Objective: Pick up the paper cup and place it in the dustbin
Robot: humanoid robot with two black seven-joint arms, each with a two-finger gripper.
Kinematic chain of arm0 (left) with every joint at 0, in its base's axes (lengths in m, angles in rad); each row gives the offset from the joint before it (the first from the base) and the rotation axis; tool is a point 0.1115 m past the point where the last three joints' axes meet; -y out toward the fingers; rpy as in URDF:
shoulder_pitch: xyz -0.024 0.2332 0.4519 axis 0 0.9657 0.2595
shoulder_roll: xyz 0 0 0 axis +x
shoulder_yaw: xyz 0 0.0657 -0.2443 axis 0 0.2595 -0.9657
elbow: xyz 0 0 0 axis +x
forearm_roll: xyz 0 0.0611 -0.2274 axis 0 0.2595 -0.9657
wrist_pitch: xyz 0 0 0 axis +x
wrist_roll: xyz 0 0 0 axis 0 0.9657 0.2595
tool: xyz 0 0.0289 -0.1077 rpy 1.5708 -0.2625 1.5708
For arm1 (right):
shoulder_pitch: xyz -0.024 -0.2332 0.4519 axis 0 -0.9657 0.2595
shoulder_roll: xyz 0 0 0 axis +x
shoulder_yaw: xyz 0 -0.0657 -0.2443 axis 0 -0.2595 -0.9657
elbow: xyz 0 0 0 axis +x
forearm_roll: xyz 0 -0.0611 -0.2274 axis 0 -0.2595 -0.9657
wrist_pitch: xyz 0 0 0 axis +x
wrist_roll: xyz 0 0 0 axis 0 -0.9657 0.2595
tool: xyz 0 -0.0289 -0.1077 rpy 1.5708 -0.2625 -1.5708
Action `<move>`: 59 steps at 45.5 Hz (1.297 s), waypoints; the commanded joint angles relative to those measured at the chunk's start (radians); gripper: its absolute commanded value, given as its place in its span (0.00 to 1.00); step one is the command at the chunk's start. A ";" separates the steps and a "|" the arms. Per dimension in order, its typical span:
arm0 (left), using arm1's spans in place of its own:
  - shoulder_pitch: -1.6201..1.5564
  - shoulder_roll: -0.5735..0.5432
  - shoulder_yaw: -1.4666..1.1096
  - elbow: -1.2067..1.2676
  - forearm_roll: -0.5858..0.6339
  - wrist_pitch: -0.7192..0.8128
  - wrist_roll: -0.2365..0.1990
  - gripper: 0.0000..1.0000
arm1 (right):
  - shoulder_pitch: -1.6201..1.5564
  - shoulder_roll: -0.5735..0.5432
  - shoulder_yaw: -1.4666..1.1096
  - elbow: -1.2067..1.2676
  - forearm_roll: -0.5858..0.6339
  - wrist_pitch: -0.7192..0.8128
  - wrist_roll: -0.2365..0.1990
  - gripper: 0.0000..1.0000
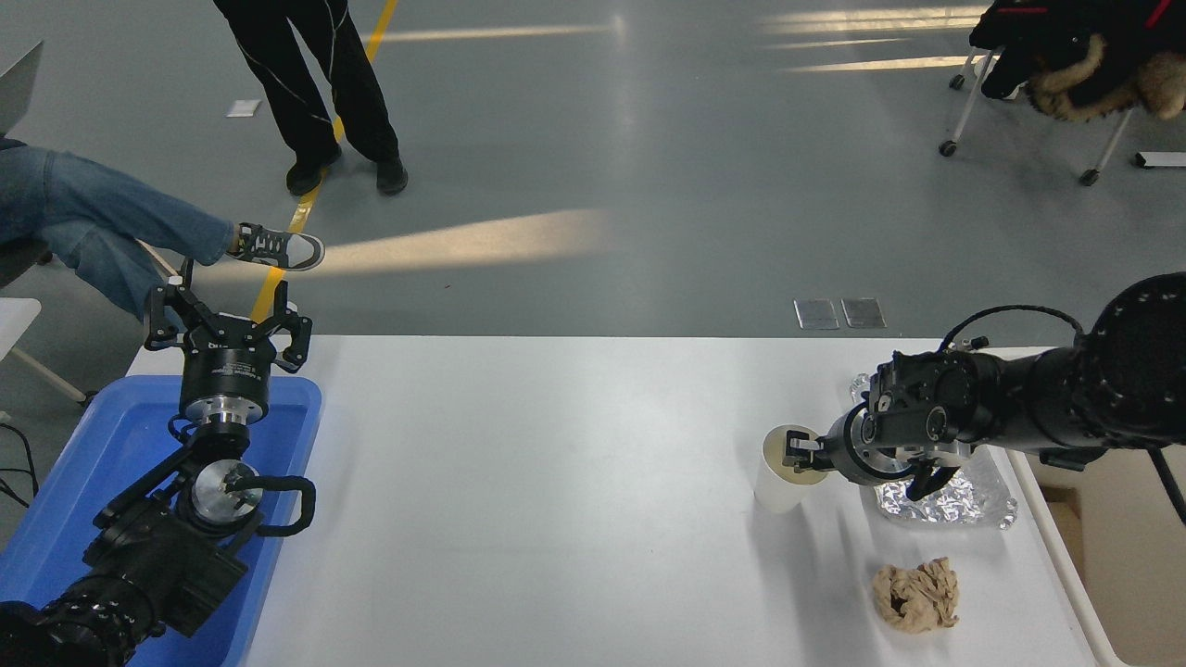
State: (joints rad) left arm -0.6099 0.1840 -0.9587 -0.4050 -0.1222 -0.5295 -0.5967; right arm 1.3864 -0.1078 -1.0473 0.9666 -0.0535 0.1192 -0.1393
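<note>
The paper cup [776, 485] stands upright on the white table [556, 500], right of the middle, white outside and cream inside. My right gripper [799, 455] comes in low from the right and is at the cup's right rim, with a fingertip over the cup's mouth. It looks closed. The cup rests on the table. The dustbin [1066, 556] is a cream bin at the table's right edge, partly hidden by my right arm and cut off by the picture's edge. My left gripper [227, 324] is parked open at the lower left.
A crinkled silver foil tray [954, 498] lies just right of the cup, under my right arm. A crumpled brown paper wad [915, 596] lies nearer the front. A blue tray [83, 463] sits under the left arm. A person's legs [315, 83] stand beyond the table.
</note>
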 commanded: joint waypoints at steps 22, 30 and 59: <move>-0.001 0.000 0.000 0.000 0.001 0.000 0.000 0.99 | 0.535 -0.205 -0.049 0.484 0.006 0.063 0.007 0.00; -0.001 0.000 0.000 0.000 0.001 0.000 0.000 0.99 | 0.914 -0.283 -0.126 0.701 0.009 0.244 0.009 0.00; 0.001 0.000 -0.002 0.000 0.001 0.000 0.000 0.99 | 1.324 -0.325 -0.237 0.698 0.017 0.582 0.020 0.00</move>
State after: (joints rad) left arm -0.6092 0.1841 -0.9587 -0.4049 -0.1215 -0.5294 -0.5967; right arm 2.6725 -0.4232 -1.2446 1.6624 -0.0373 0.6727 -0.1196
